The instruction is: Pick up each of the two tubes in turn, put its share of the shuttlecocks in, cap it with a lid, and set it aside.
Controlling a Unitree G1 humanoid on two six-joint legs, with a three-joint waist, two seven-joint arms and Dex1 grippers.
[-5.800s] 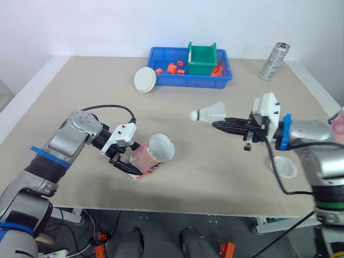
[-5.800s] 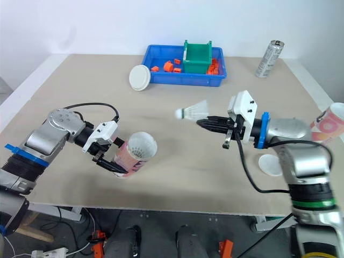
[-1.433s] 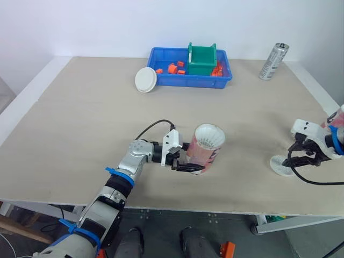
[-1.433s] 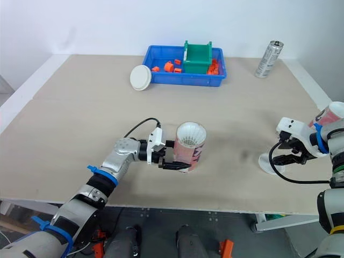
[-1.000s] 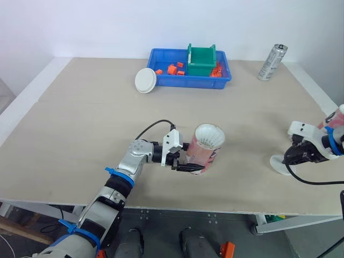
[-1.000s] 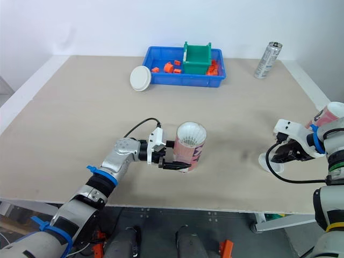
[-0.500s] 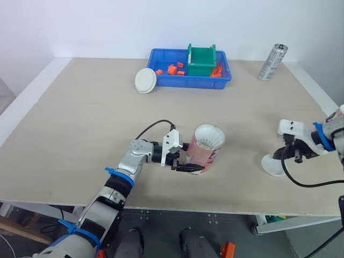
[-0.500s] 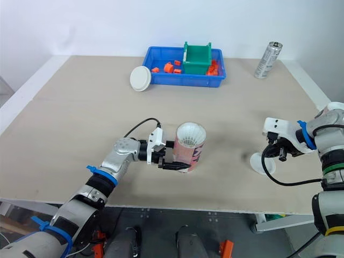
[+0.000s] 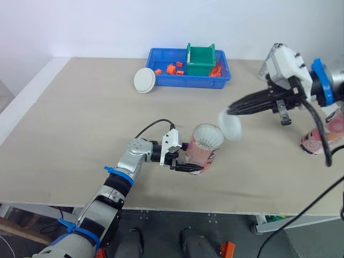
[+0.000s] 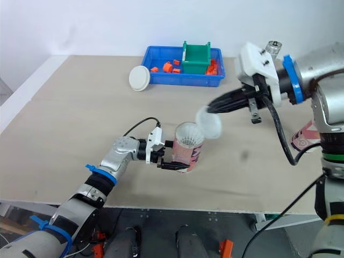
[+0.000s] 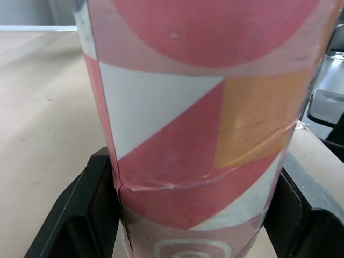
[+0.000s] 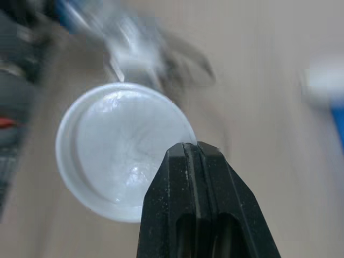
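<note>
While the left gripper [image 9: 189, 161] stays clamped around the lower end of the pink tube [image 9: 204, 149], the tube sits where it was 0.5 s ago: near the desk's [image 9: 80, 107] front edge, about mid-width, tilted with its open mouth up. White shuttlecock [image 9: 208, 138] skirts show inside the mouth. In the left wrist view both black fingers [image 11: 97, 204] press the tube's sides.

The change is on the right. The right gripper [image 9: 232, 112], low by the desk's right edge 0.5 s ago, is now raised and swung inward. Its fingers are closed together, pinching the rim of the white lid [image 12: 121, 148]. The lid now hangs just beside the tube's mouth; whether they touch can't be judged.

The second tube [image 9: 321, 134] stands near the right edge. A spare lid [image 9: 144, 80] leans on the blue bin [image 9: 161, 59] at the back edge, with a green box [image 9: 201, 60] in the bin.
</note>
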